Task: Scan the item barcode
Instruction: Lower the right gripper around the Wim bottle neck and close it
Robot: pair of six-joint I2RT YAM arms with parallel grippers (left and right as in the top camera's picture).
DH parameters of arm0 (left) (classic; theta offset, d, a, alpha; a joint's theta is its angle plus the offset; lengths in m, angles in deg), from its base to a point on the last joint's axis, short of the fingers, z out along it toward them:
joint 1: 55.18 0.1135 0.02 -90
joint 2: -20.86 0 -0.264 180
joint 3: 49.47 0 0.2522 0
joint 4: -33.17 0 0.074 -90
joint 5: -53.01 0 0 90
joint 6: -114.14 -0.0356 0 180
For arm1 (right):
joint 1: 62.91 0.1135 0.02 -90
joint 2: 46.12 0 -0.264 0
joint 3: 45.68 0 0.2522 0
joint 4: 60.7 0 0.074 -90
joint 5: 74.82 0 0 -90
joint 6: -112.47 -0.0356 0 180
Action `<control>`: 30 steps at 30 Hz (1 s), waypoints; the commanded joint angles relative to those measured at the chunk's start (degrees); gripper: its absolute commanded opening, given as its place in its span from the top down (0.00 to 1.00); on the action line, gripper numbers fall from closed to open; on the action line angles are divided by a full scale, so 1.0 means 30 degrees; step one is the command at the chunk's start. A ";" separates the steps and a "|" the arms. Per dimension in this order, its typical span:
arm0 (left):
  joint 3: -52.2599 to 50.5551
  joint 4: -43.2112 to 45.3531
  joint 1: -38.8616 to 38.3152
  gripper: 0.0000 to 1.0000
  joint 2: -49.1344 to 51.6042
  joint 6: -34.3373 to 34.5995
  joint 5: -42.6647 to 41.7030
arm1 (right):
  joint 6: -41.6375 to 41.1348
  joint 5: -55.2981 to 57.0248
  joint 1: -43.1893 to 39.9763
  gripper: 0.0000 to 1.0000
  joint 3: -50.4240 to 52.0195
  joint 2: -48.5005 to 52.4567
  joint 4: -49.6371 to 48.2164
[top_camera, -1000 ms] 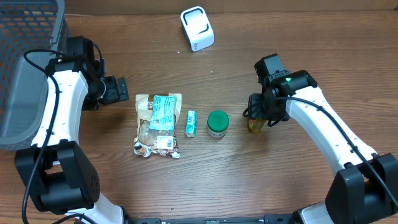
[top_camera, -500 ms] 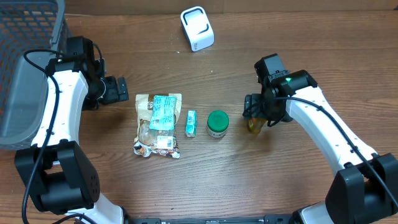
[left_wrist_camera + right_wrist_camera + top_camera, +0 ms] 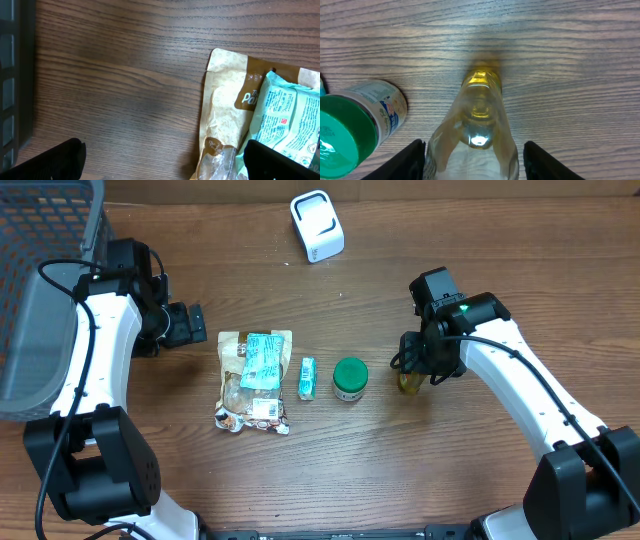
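Toward the right half of the desk (image 3: 480, 240), one small bottle (image 3: 408, 384) of yellowish liquid, upright, judged the item now chosen for scanning. Right claw (image 3: 476, 157): lowered over the bottle with one finger on each side of its body. The fingers sit very close to the glass, but whether they press on it or merely bracket it cannot be told. Scanner (image 3: 317, 226): white, standing near the far edge of the desk, well apart from the bottle and unapproached. Left claw (image 3: 162, 160): spread wide, grasping nothing, hovering beside the left edge of a snack bag (image 3: 254, 380). Other stock, in a row across the middle of the desk: the snack bag, a teal packet (image 3: 308, 377) just beside it, and a green-lidded jar (image 3: 350, 379) near the bottle. Basket (image 3: 40, 240): grey mesh, at the far left corner. Progress, as judged: early. The item is located and the right claw is placed for the pick; the bottle rests on the desk, not yet lifted. Outstanding: secure the hold, carry the bottle to the scanner, and turn its barcode, which is not visible in any view, toward the reader.
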 commanded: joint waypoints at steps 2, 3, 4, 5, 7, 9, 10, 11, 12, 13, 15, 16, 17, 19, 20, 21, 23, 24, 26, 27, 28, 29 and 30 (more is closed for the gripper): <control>0.0423 0.0015 0.0160 0.00 0.0270 -0.0138 -0.0153 | 0.0051 0.0036 0.0066 0.43 -0.0051 0.0058 -0.0058; 0.0423 0.0022 0.0160 0.00 0.0270 -0.0146 -0.0153 | 0.0051 0.0036 0.0066 0.42 -0.0051 0.0058 -0.0051; 0.0423 0.0022 0.0160 0.00 0.0270 -0.0138 -0.0153 | 0.0051 0.0036 0.0066 0.43 -0.0051 0.0058 -0.0044; 0.0423 0.0022 0.0160 0.00 0.0270 -0.0138 -0.0153 | 0.0044 0.0036 0.0066 0.43 -0.0051 0.0058 0.0007; 0.0423 0.0022 0.0160 0.00 0.0270 -0.0138 -0.0153 | -0.0015 0.0036 0.0073 0.43 0.0007 0.0058 0.0058; 0.0423 0.0022 0.0160 0.00 0.0270 -0.0138 -0.0153 | -0.0015 0.0044 0.0066 0.43 0.0211 0.0058 -0.0124; 0.0423 0.0022 0.0160 0.00 0.0270 -0.0138 -0.0153 | -0.0007 0.0044 0.0066 0.42 0.0350 0.0058 -0.0335; 0.0423 0.0022 0.0160 0.00 0.0270 -0.0138 -0.0153 | -0.0015 0.0036 0.0066 0.42 0.0437 0.0058 -0.0510; 0.0423 0.0022 0.0160 0.00 0.0270 -0.0146 -0.0153 | -0.0007 0.0036 0.0066 0.42 0.0452 0.0058 -0.0576; 0.0423 0.0022 0.0160 0.00 0.0270 -0.0138 -0.0153 | -0.0015 0.0036 0.0066 0.42 0.0452 0.0058 -0.0605; 0.0423 0.0022 0.0160 0.00 0.0270 -0.0146 -0.0153 | -0.0007 0.0029 0.0073 0.44 0.0452 0.0058 -0.0641; 0.0423 0.0022 0.0160 0.00 0.0270 -0.0146 -0.0153 | -0.0015 0.0029 0.0066 0.46 0.0452 0.0058 -0.0634; 0.0423 0.0022 0.0160 0.00 0.0270 -0.0146 -0.0153 | -0.0015 0.0029 0.0073 0.48 0.0452 0.0058 -0.0612; 0.0423 0.0022 0.0160 0.00 0.0270 -0.0146 -0.0153 | -0.0015 0.0029 0.0073 0.48 0.0452 0.0058 -0.0546; 0.0423 0.0022 0.0160 0.00 0.0270 -0.0138 -0.0153 | -0.0015 0.0029 0.0073 0.48 0.0452 0.0058 -0.0488; 0.0423 0.0022 0.0160 0.00 0.0270 -0.0138 -0.0153 | -0.0015 0.0029 0.0066 0.48 0.0452 0.0058 -0.0459; 0.0423 0.0022 0.0160 0.00 0.0270 -0.0138 -0.0153 | -0.0015 0.0029 0.0066 0.48 0.0452 0.0058 -0.0393; 0.0423 0.0022 0.0160 0.01 0.0270 -0.0138 -0.0153 | -0.0015 0.0036 0.0066 0.48 0.0452 0.0058 -0.0386; 0.0423 0.0022 0.0160 0.00 0.0270 -0.0138 -0.0153 | -0.0015 0.0036 0.0066 0.47 0.0452 0.0058 -0.0423; 0.0423 0.0022 0.0160 0.00 0.0270 -0.0146 -0.0153 | -0.0015 0.0036 0.0066 0.47 0.0452 0.0058 -0.0452; 0.0423 0.0022 0.0160 0.00 0.0270 -0.0138 -0.0153 | -0.0015 0.0036 0.0066 0.46 0.0452 0.0058 -0.0503; 0.0423 0.0022 0.0160 0.01 0.0270 -0.0138 -0.0153 | -0.0015 0.0036 0.0066 0.46 0.0452 0.0058 -0.0525; 0.0423 0.0022 0.0160 0.00 0.0270 -0.0146 -0.0153 | -0.0015 0.0036 0.0066 0.45 0.0452 0.0058 -0.0517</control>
